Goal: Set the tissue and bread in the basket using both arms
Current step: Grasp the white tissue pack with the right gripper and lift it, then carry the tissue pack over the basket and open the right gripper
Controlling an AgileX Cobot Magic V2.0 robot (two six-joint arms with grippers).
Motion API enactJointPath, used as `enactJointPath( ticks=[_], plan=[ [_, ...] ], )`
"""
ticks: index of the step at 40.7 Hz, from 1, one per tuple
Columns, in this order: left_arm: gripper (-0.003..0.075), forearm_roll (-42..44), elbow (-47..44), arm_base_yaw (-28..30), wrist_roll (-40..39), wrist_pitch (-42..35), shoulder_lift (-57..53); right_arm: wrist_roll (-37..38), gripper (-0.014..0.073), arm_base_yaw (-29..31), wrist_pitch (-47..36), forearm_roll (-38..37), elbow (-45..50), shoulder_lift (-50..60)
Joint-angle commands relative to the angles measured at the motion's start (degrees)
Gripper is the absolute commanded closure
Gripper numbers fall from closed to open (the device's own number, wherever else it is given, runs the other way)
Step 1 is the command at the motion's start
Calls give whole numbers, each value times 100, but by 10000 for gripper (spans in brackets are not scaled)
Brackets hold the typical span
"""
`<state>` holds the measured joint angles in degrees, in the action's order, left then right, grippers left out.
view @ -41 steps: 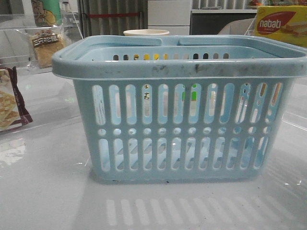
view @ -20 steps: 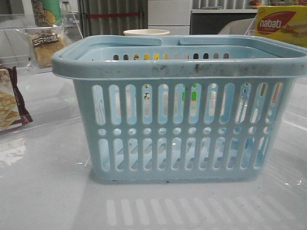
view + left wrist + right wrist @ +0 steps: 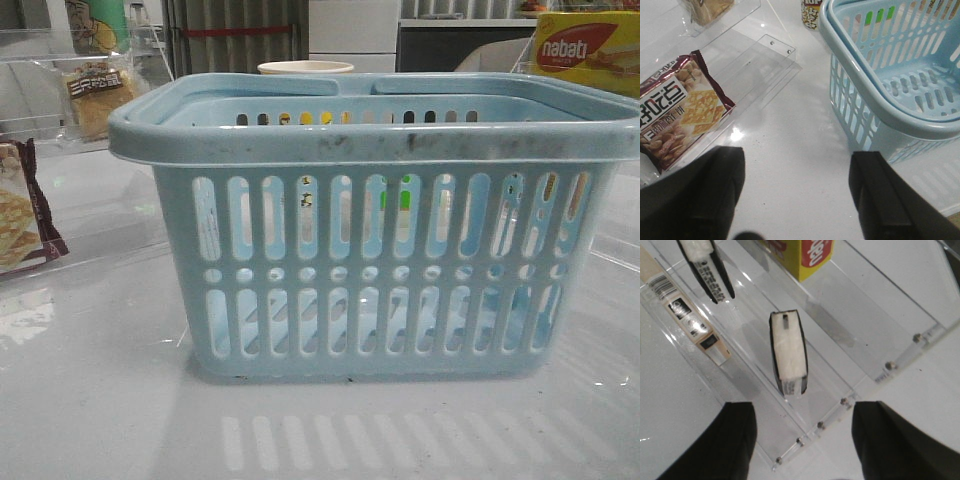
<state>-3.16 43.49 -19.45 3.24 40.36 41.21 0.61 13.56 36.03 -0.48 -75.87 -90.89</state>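
Both end effectors [image 3: 797, 200] [image 3: 802, 445] gape over glossy table; slotted plastic basket [image 3: 375, 140] seemingly empty.

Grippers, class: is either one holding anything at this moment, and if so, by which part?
Nothing is held. The left gripper and the right gripper are both open, with only bare surface between their fingers.

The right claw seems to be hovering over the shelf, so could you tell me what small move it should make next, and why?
Probably lower the right claw straight onto the tissue. Its fingers are open and empty, the pack lies just ahead between them on the clear shelf, and the basket looks empty.
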Motion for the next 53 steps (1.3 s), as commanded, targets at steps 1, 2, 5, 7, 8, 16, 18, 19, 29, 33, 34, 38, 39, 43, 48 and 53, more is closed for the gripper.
enactJointPath(
  ticks=[1,2,5,7,8,16,18,19,29,33,34,38,39,43,48,53],
  plan=[
    [216,-39,158,-45,1,-421,14,-23,66,45,-323,48,-506,-156],
    [216,-39,158,-45,1,-421,14,-23,66,45,-323,102,-554,-246],
    [216,-39,158,-45,1,-421,14,-23,66,45,-338,219,-657,-443],
    [216,-39,158,-45,1,-421,14,-23,66,45,-380,299,-682,-561],
    [216,-39,158,-45,1,-421,14,-23,66,45,-403,326,-682,-614],
    [216,-43,158,-45,1,-421,14,-23,140,45,-641,415,-682,-936],
    [216,-43,158,-45,1,-421,14,-23,188,45,-741,415,-682,-967],
    [216,-43,158,-45,1,-421,14,-23,211,45,-784,415,-682,-975],
    [216,-43,158,-45,1,-421,14,-23,368,27,-886,516,-682,-821],
    [216,-43,158,-45,1,-421,14,-23,368,-9,-651,561,-682,-586],
    [216,-43,158,-45,1,-421,14,-23,368,-35,-573,566,-682,-527],
    [216,-43,158,-45,1,-421,14,-23,368,-139,-368,566,-682,-172],
    [216,-43,158,-45,1,-421,14,-23,368,-171,-339,566,-682,-88],
    [216,-43,158,-45,1,-421,14,-23,368,-382,-211,566,-682,356],
    [216,-43,158,-45,1,-421,14,-29,368,-777,37,566,-682,938],
    [216,-43,158,-45,1,-421,14,-240,368,-1380,300,566,-675,1472]
  ],
)
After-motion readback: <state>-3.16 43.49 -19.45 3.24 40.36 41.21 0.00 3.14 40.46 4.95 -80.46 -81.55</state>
